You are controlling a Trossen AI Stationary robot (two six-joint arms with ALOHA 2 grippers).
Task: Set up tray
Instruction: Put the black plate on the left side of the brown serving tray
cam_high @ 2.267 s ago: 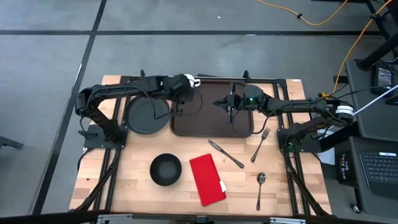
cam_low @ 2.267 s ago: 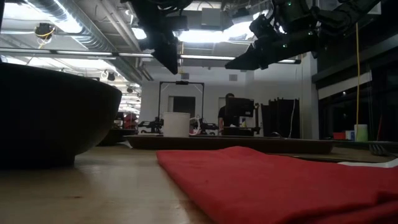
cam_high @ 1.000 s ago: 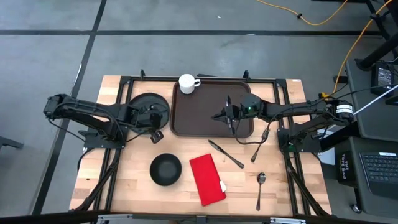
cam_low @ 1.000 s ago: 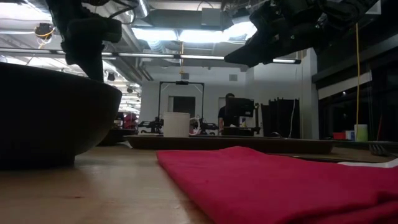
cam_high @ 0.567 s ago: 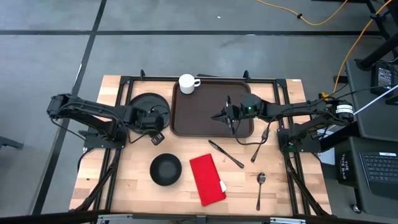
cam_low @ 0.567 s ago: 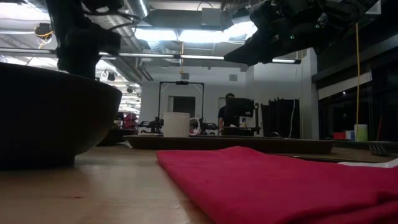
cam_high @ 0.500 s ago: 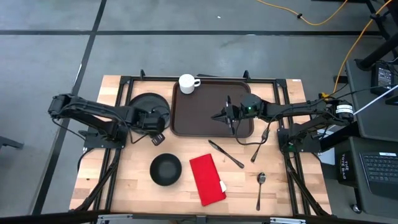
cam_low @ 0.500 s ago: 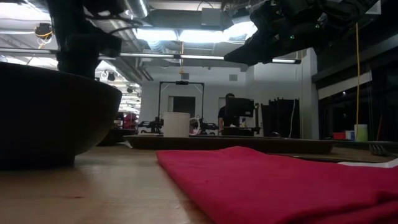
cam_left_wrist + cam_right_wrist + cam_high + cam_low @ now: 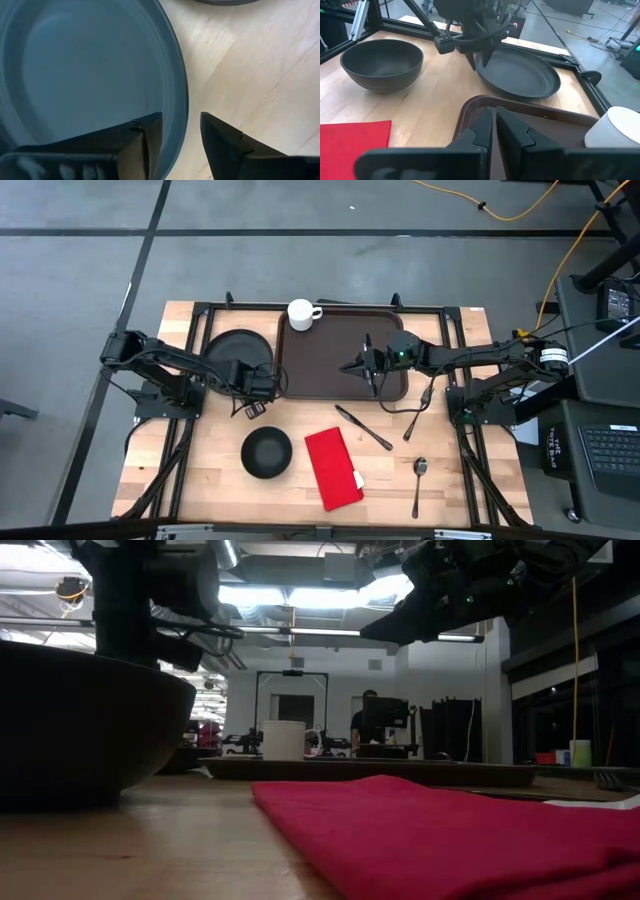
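High view: left gripper [image 9: 252, 394] down at near-right rim of black plate [image 9: 232, 358], fingers part open, astride the rim, not yet closed; likely set to grip and carry it to the tray. Tray [image 9: 335, 365] at far centre, just right of plate, white mug [image 9: 300, 313] on its far-left corner. Right gripper [image 9: 365, 367] hovers over tray, fingers nearly closed, empty. Bowl [image 9: 266, 452], red napkin [image 9: 332, 467], knife [image 9: 362, 427], fork [image 9: 418, 412], spoon [image 9: 419, 483] lie nearer, clear of the path

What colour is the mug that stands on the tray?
White; the mug shows best in the high view.
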